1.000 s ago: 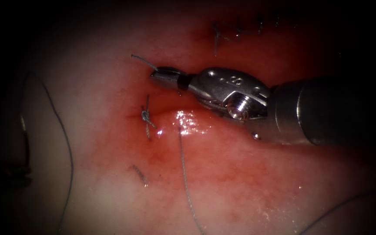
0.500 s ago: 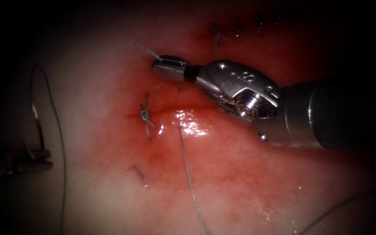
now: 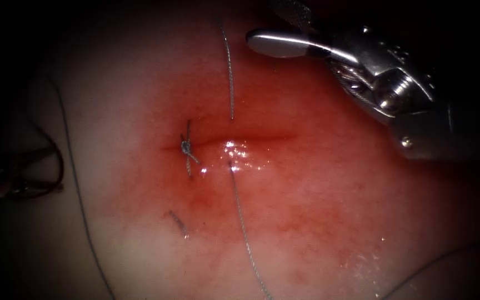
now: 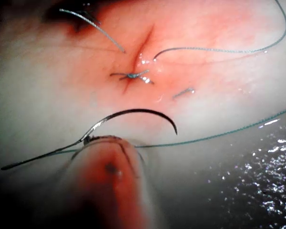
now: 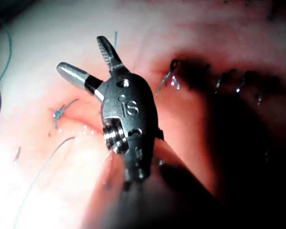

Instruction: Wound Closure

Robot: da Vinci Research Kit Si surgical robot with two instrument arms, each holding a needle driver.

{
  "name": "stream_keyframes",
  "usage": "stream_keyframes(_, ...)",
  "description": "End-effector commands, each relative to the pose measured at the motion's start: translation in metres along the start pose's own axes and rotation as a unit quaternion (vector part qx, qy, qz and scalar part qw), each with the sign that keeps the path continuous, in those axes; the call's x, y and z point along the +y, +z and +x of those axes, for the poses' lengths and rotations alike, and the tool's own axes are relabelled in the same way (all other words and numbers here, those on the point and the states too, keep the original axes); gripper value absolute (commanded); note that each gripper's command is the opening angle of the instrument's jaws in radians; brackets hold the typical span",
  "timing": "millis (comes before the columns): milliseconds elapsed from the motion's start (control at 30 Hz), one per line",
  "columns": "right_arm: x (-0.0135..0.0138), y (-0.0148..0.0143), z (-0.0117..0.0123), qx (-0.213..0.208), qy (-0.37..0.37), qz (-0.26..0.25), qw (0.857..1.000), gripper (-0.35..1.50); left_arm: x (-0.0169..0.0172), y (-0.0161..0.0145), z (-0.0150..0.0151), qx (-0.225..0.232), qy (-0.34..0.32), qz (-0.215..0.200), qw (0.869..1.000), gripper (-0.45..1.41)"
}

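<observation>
Since a second ago the right pincer has let go of the short thread end it held, lifted away toward two o'clock and spread its jaws apart, holding nothing; a loose thread now hangs at twelve o'clock above the cut. At nine o'clock the left pincer sits in shadow, clamped on the needle near its middle, the whole curve free of the tissue and well left of the cut. One knot ties the cut's left end. As I judge it, the long thread trailing toward six o'clock could snag or tangle if the needle swings across it. The needle lies far from the right pincer.
</observation>
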Motion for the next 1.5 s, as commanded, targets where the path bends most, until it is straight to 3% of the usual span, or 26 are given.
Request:
stream_keyframes(33,0.0001,-0.0001,-0.0003,-0.013,-0.040,-0.002,0.999,1.02,0.0001,0.0009,0.0002,0.008,-0.001,-0.001,1.000,1.03)
stream_keyframes(67,0.0001,-0.0003,-0.0001,-0.038,-0.081,0.003,0.996,1.00,0.0001,0.0008,0.0003,0.016,-0.003,0.004,1.000,1.01)
stream_keyframes(100,0.0001,-0.0004,0.0001,-0.085,-0.148,0.009,0.985,0.98,0.0002,0.0006,0.0006,0.023,0.000,0.007,1.000,1.16)
stream_keyframes(167,0.0001,-0.0004,0.0000,-0.101,-0.191,0.009,0.976,1.12,0.0002,0.0001,0.0011,0.029,0.003,0.005,1.000,1.28)
stream_keyframes(233,0.0001,-0.0004,0.0000,-0.108,-0.244,0.014,0.964,1.15,0.0002,-0.0005,0.0015,0.036,-0.003,0.004,0.999,1.28)
stream_keyframes(433,-0.0001,-0.0005,-0.0005,-0.183,-0.265,0.033,0.946,1.10,0.0011,-0.0031,0.0034,0.064,-0.010,-0.008,0.998,1.16)
stream_keyframes(533,0.0002,-0.0009,-0.0004,-0.198,-0.286,0.046,0.936,1.05,0.0019,-0.0041,0.0050,0.071,-0.005,-0.004,0.997,1.10)
stream_keyframes(633,0.0003,-0.0014,-0.0006,-0.229,-0.309,0.045,0.922,1.03,0.0034,-0.0035,0.0068,0.086,0.018,-0.013,0.996,1.04)
stream_keyframes(667,0.0003,-0.0018,-0.0008,-0.260,-0.332,0.037,0.906,1.03,0.0046,-0.0027,0.0082,0.090,0.037,-0.012,0.995,1.03)
stream_keyframes(800,0.0007,-0.0026,-0.0008,-0.295,-0.352,0.024,0.888,1.03,0.0076,0.0002,0.0120,0.079,0.139,0.023,0.987,0.94)
stream_keyframes(867,0.0008,-0.0028,-0.0006,-0.298,-0.356,0.019,0.886,1.05,0.0090,0.0017,0.0131,0.085,0.184,0.025,0.979,0.78)
stream_keyframes(900,0.0008,-0.0028,-0.0006,-0.298,-0.355,0.019,0.886,1.05,0.0096,0.0024,0.0134,0.088,0.201,0.026,0.975,0.64)
stream_keyframes(967,0.0008,-0.0029,-0.0005,-0.297,-0.354,0.022,0.886,1.05,0.0107,0.0040,0.0139,0.094,0.242,0.029,0.965,0.17)
stream_keyframes(1000,0.0008,-0.0028,-0.0005,-0.297,-0.354,0.023,0.887,1.05,0.0111,0.0047,0.0141,0.090,0.251,0.030,0.963,0.14)
stream_keyframes(1067,0.0008,-0.0028,-0.0006,-0.296,-0.359,0.025,0.885,1.05,0.0118,0.0061,0.0142,0.088,0.268,0.032,0.959,0.14)
stream_keyframes(1300,0.0008,-0.0027,-0.0006,-0.293,-0.360,0.031,0.885,1.03,0.0136,0.0108,0.0142,0.101,0.322,0.027,0.941,0.52)
stream_keyframes(1500,0.0006,-0.0025,-0.0007,-0.289,-0.361,0.038,0.886,1.02,0.0150,0.0112,0.0155,0.133,0.353,0.031,0.925,0.73)
